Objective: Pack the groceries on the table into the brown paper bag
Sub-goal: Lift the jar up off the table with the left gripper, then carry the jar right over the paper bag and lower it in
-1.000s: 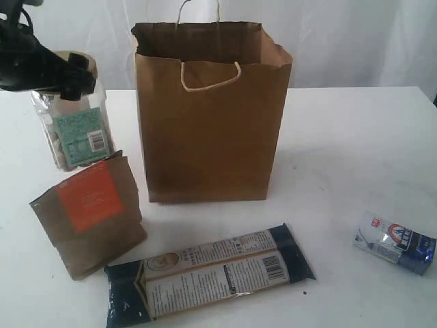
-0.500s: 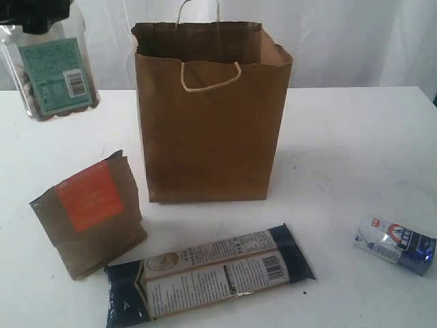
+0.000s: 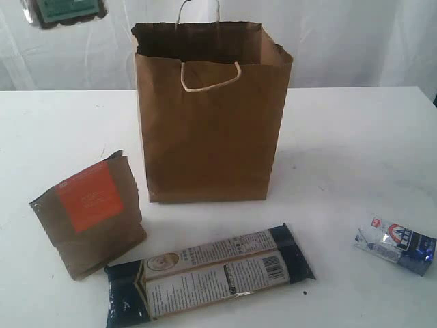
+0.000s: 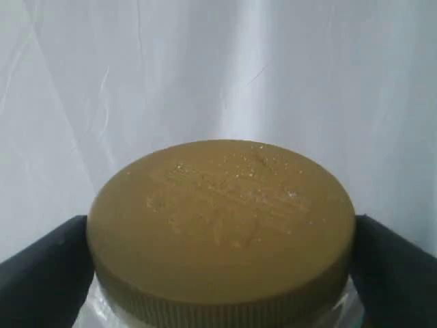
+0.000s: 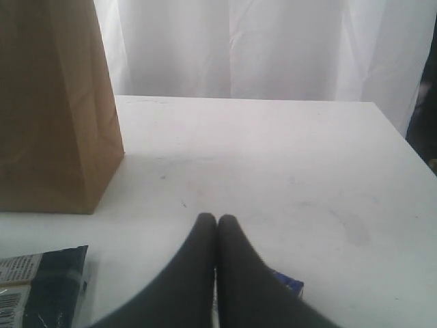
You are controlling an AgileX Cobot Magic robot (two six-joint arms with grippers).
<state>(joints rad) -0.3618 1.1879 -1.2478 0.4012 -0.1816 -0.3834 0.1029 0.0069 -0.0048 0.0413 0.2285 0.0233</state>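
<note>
My left gripper (image 4: 220,273) holds the gold-lidded clear jar (image 4: 222,225), its dark fingers (image 4: 44,273) pressed to both sides of the lid. In the exterior view only the jar's bottom (image 3: 65,12) shows, high at the top left, above and left of the brown paper bag (image 3: 212,116). The bag stands upright and open on the table (image 3: 341,137). The brown pouch with orange label (image 3: 89,212), the long dark-blue packet (image 3: 208,273) and the small blue-silver packet (image 3: 396,244) lie on the table. My right gripper (image 5: 217,220) is shut and empty, above the small packet (image 5: 287,283). The can and the bottle are out of view.
White curtain hangs behind the table. The bag's side (image 5: 51,102) and an end of the long packet (image 5: 41,283) show in the right wrist view. The table's right edge (image 5: 410,157) is near.
The left gripper has lifted the jar off the table, straight up to the top left of the exterior view; the arm has left that view. The other groceries and the bag have not moved.
</note>
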